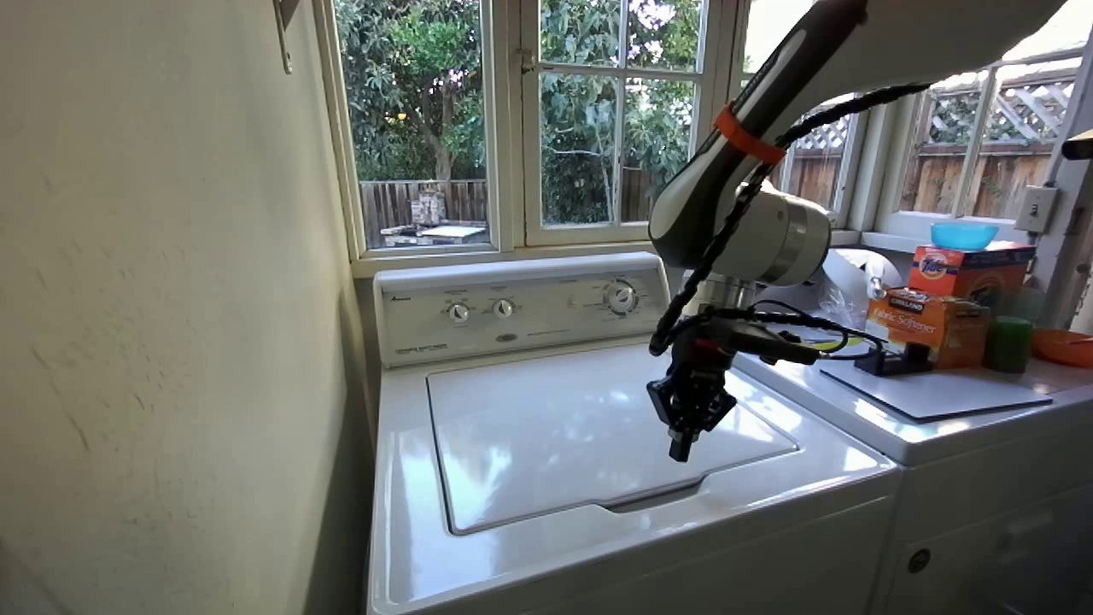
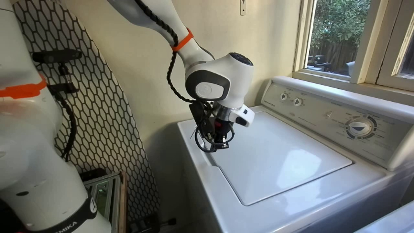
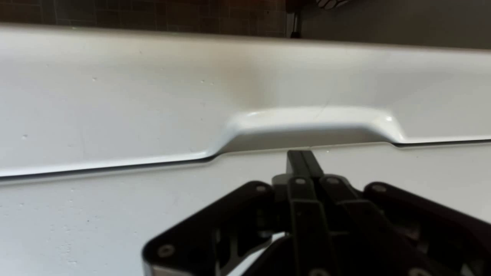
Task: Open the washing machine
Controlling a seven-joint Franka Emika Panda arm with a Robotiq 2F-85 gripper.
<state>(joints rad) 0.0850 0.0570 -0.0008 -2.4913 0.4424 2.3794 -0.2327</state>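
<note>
Black claw [image 3: 302,158], clenched with both fingertips [image 3: 295,163] one against the other, pointing downward over the closed lid [image 1: 546,418], near the recess [image 3: 303,140] of its front edge. Underneath, white washing machine [image 1: 581,555]; beside it, another appliance [image 1: 982,495] bearing orange boxes [image 1: 926,323].

Daylight fills the windows [image 1: 619,154] behind the back edge of that cluttered appliance [image 1: 948,440]. A scuffed wall [image 1: 179,299] faces its side edge.

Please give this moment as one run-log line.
washing machine: not yet opened | lid: closed | fingers: shut, empty, over lid, near front recess
</note>
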